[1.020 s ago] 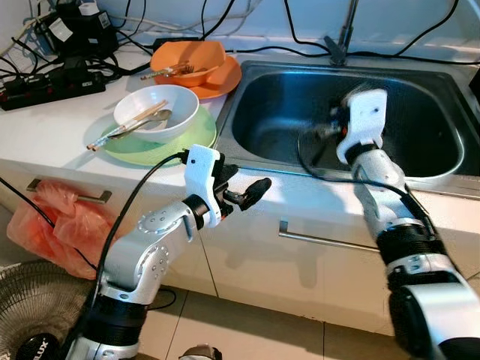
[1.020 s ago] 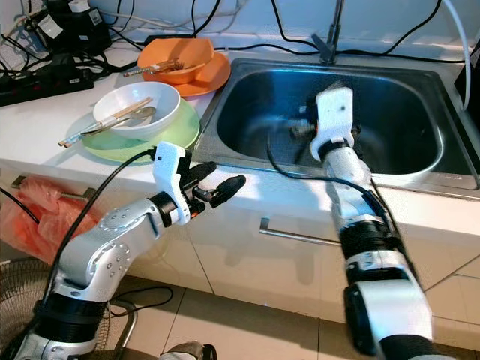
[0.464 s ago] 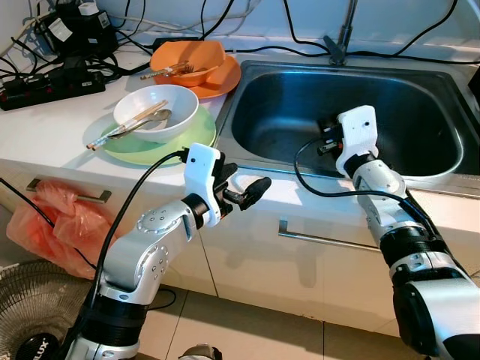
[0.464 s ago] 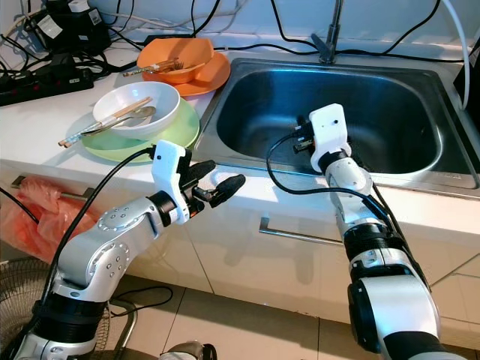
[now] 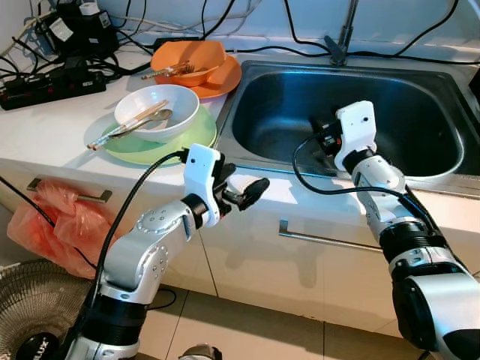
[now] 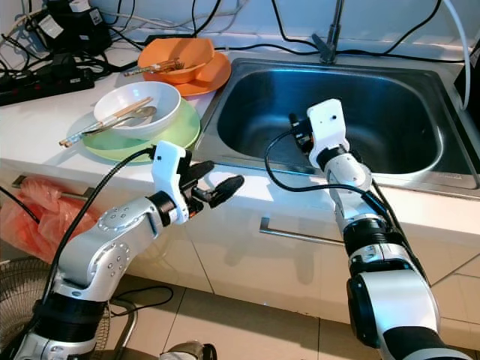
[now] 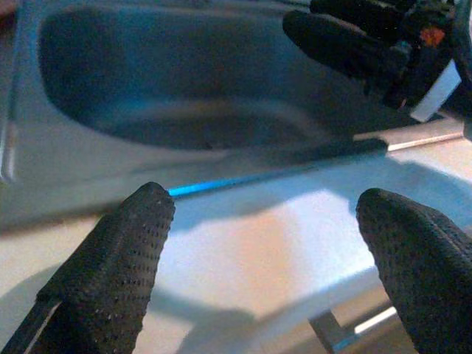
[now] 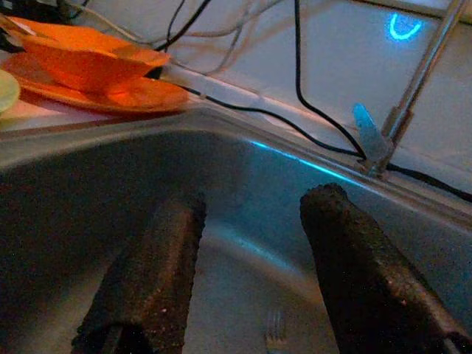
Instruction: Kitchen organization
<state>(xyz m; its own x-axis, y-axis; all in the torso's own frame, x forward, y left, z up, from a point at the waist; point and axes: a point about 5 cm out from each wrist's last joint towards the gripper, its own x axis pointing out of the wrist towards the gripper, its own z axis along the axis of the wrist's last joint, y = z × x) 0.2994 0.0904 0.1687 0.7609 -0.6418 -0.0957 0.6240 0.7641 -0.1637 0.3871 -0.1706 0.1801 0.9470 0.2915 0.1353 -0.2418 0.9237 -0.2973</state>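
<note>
left gripper [image 5: 244, 191]: jaws wide, empty, frame centre over counter edge | right gripper [image 8: 247, 243]: jaws apart, empty, above sink [image 5: 420, 169] | white bowl [image 5: 157, 112] with chopsticks [image 5: 124, 126] upper left, long axis diagonal | left arm nearer, judged

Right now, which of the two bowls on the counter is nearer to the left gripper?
The white bowl on the green plate, holding chopsticks, is nearer to the left gripper. The orange bowl stands farther back.

The sink [image 5: 420, 161] is brushed, dully shining metal; the left claw [image 7: 265, 258] fingertips [image 7: 125, 258] are matt, pebbled rubber.
</note>
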